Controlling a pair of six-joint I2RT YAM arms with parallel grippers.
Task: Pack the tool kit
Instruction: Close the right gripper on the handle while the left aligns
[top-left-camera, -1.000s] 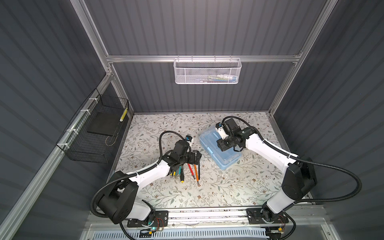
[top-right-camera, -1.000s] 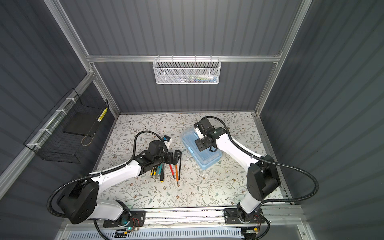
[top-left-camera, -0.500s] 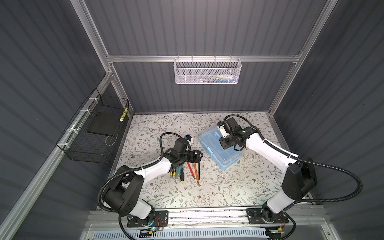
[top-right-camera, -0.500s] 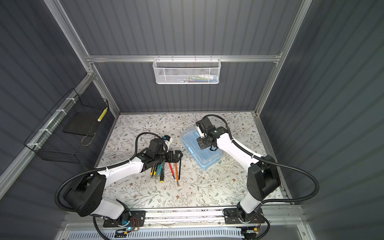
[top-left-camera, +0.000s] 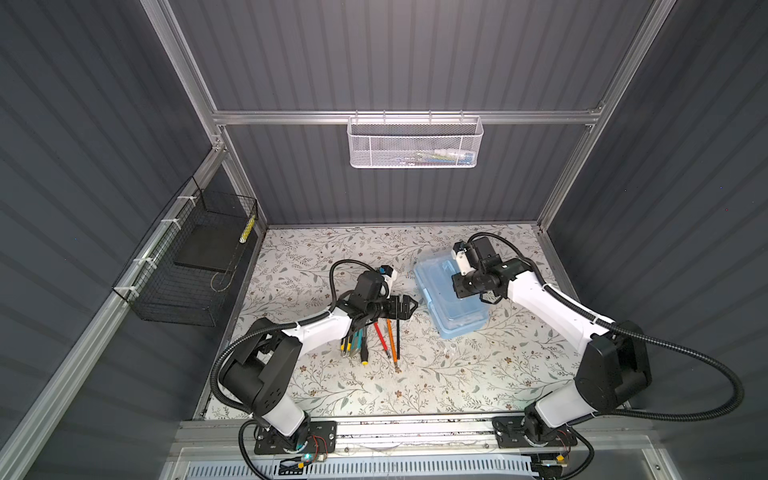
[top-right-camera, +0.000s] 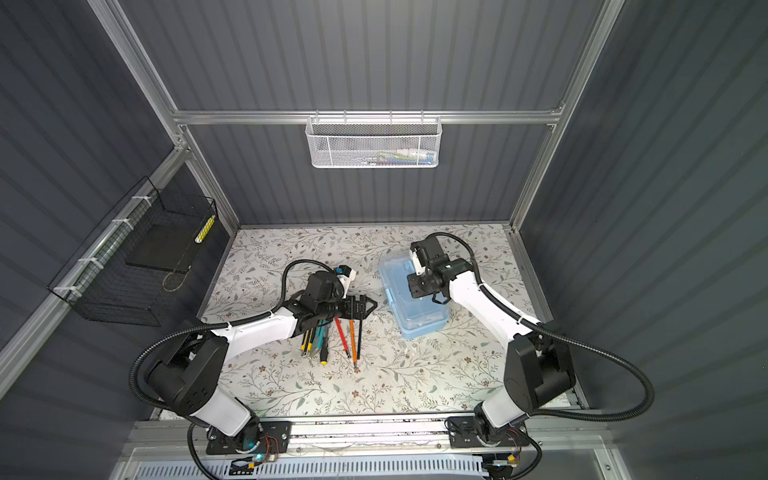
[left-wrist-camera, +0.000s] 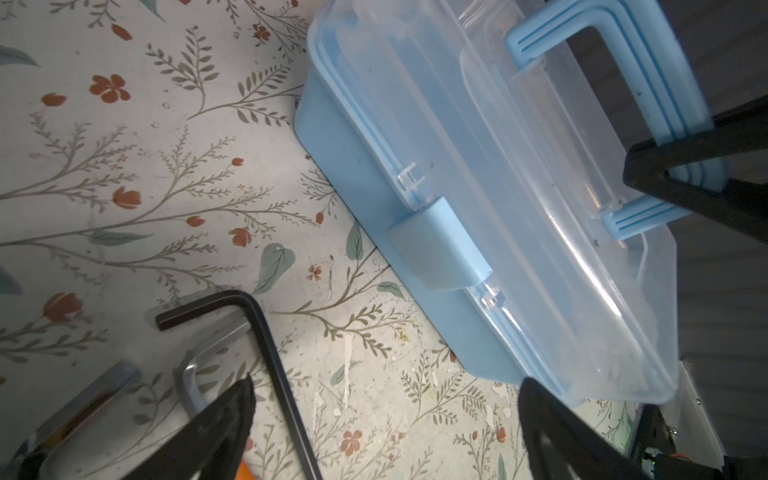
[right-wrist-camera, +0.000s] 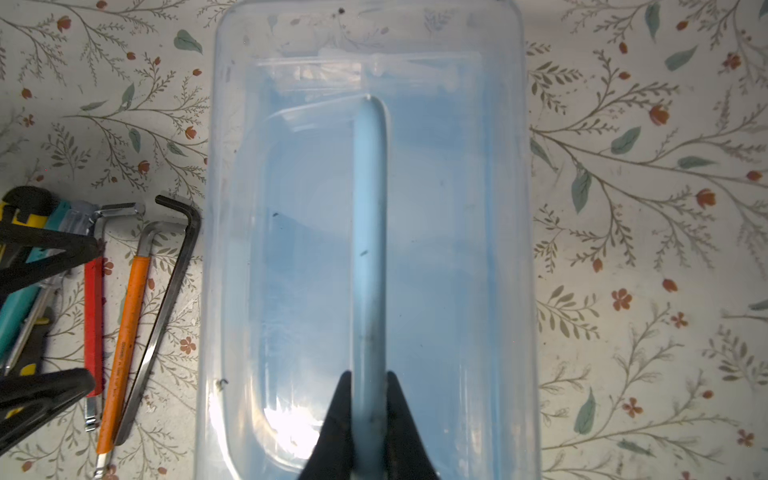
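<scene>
Since a second ago our right pincer (right-wrist-camera: 369, 382) has closed, and its two black fingers now pinch the pale-blue handle (right-wrist-camera: 369, 208) of the tool kit (right-wrist-camera: 457, 249). That handle stands up from the clear lid, edge-on to the right wrist camera. In both top views the tool kit (top-left-camera: 455, 318) lies on the floral tabletop (top-left-camera: 457, 374) right of centre, skewed to the tabletop's edges, with the right pincer (top-right-camera: 415, 286) directly above its middle.

Our left pincer (left-wrist-camera: 384, 386) has edged a little toward the kit. It is spread wide and grips nothing, hanging just beside the side that carries the blue latch (left-wrist-camera: 440, 245) – whether that latch is fastened we cannot tell. Below the left pincer (top-left-camera: 405, 307) lie loose tools: a black hex key (right-wrist-camera: 174, 291) nearest the kit, then an orange-sleeved hex key (right-wrist-camera: 124, 332) and a red-sleeved hex key (right-wrist-camera: 93, 311).
</scene>
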